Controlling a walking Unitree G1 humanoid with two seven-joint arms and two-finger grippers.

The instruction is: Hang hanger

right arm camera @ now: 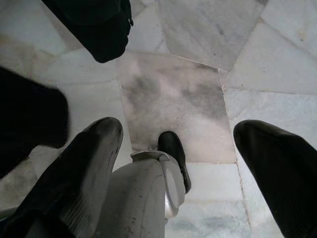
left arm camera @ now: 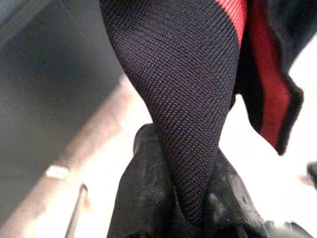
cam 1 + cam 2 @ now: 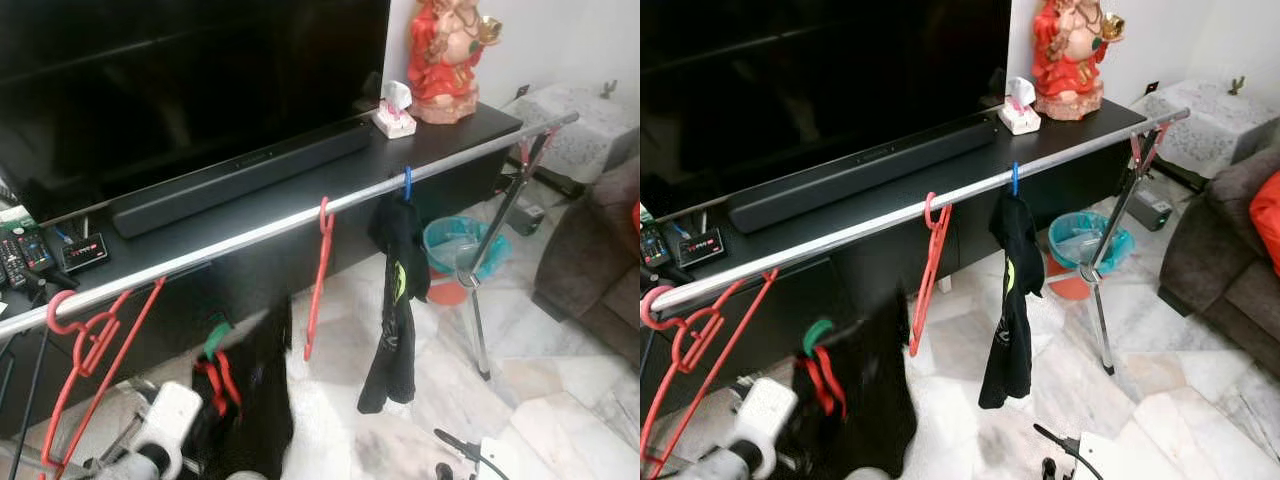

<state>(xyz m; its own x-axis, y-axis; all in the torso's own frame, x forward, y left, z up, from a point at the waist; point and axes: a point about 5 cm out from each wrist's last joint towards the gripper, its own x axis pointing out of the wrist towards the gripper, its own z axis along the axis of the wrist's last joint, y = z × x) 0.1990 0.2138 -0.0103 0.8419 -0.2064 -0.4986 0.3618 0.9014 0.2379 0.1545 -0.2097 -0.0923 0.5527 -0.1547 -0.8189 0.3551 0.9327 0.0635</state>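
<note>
A green hanger carrying a black garment with red trim is held below the silver rail, left of centre. My left gripper is shut on the garment's black fabric, which hides its fingertips. On the rail hang a bare red hanger, another red hanger at the far left, and a black garment on a blue hook. My right gripper is low at my right side, open, pointing down at the marble floor with nothing between its fingers.
Behind the rail stands a black TV cabinet with a soundbar, a TV, a red statue and remotes. The rack's stand, a teal bin and a brown sofa are at the right.
</note>
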